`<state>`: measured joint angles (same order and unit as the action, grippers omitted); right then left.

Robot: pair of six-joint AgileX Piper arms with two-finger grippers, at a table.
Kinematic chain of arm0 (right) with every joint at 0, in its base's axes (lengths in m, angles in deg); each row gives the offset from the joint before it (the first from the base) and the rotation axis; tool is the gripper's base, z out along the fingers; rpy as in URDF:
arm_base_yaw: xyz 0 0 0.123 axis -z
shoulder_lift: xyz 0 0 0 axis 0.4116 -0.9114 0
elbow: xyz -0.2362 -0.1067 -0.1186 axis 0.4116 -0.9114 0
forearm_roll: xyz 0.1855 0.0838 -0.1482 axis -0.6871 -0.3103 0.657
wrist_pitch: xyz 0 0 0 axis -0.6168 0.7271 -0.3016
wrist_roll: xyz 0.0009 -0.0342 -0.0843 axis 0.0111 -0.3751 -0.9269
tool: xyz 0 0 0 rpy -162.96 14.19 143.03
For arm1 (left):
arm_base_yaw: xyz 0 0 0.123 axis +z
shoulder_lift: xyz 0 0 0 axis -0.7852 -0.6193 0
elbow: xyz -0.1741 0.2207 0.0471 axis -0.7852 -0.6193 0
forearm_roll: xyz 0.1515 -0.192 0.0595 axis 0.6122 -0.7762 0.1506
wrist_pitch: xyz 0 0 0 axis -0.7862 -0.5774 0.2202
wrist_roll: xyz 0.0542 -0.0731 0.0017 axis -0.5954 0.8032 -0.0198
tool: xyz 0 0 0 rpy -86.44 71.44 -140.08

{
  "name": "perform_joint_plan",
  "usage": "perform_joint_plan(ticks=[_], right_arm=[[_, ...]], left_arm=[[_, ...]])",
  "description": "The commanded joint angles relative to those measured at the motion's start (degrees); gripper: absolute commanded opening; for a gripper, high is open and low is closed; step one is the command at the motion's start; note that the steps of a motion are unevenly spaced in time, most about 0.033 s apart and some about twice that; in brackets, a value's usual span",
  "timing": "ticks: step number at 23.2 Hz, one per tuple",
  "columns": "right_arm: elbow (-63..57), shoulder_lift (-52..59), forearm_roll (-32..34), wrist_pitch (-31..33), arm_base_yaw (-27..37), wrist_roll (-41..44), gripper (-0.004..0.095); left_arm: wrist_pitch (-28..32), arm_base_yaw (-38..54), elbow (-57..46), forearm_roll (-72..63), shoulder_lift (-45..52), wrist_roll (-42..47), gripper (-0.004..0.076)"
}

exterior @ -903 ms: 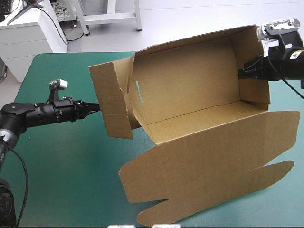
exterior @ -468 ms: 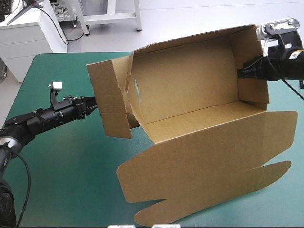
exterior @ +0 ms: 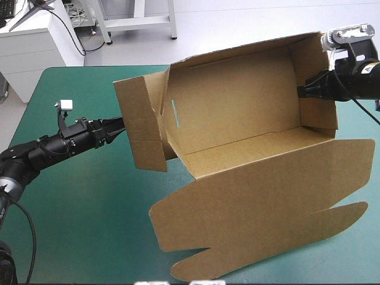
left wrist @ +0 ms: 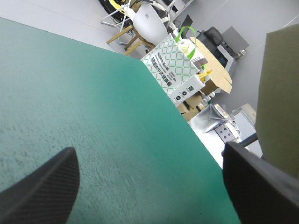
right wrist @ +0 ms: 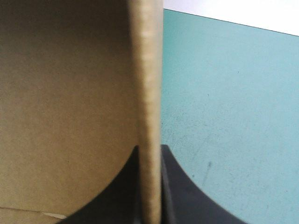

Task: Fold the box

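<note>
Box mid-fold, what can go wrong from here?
1. Only the right gripper clamps the box, on one side wall; a push could twist or slip it.
2. The left gripper is open with the end flap beside one finger, not between; closing may miss it.

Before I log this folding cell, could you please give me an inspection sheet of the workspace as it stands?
Surface: teal-green cover on the table.
Job's things: brown box, walls raised, lid flat toward the near edge, left flap sticking outward.
Clutter: nothing seen.
Grippers: left pincer open, at the left flap; right pincer shut on the box's right wall.
Cables: black ones on both arms, more by the white desk.
Surroundings: white desk and frame, printed bag and boxes beyond the table.
</note>
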<state>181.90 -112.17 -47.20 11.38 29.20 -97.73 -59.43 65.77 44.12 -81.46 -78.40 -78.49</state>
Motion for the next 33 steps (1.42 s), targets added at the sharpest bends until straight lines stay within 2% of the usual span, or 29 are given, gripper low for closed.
perform_joint_plan(ticks=[1,7,12,14,21,26,33], right_arm=[[1.59,0.08,-2.57,-1.91,-0.81,1.26,-0.0014],[1.59,-2.21,4.43,-7.80,-8.43,5.83,-0.0011],[1.59,-3.38,16.22,-15.29,-15.86,14.53,-0.0011],[1.59,-3.38,18.67,-18.56,-18.58,16.89,-0.0011],[1.59,-3.38,24.40,-21.16,-23.25,20.42,-0.0011],[1.59,-3.38,27.09,-21.44,-23.75,23.06,-0.0011],[1.59,-4.19,28.54,-24.06,-23.75,25.75,-0.0007]], left_arm=[[-7.51,-0.11,1.42,-4.60,4.94,0.51,0.0596],[-7.51,-2.16,2.35,-2.64,9.42,0.98,0.0596],[-7.51,-3.52,4.96,-1.73,10.76,2.33,0.0596],[-7.51,-3.52,6.55,-1.92,10.76,3.34,0.0596],[-7.17,-8.30,9.75,-1.21,10.76,3.35,0.0596],[1.61,-13.27,13.76,4.71,10.76,7.38,0.0591],[18.31,-22.69,21.14,21.06,10.76,21.16,0.0589]])
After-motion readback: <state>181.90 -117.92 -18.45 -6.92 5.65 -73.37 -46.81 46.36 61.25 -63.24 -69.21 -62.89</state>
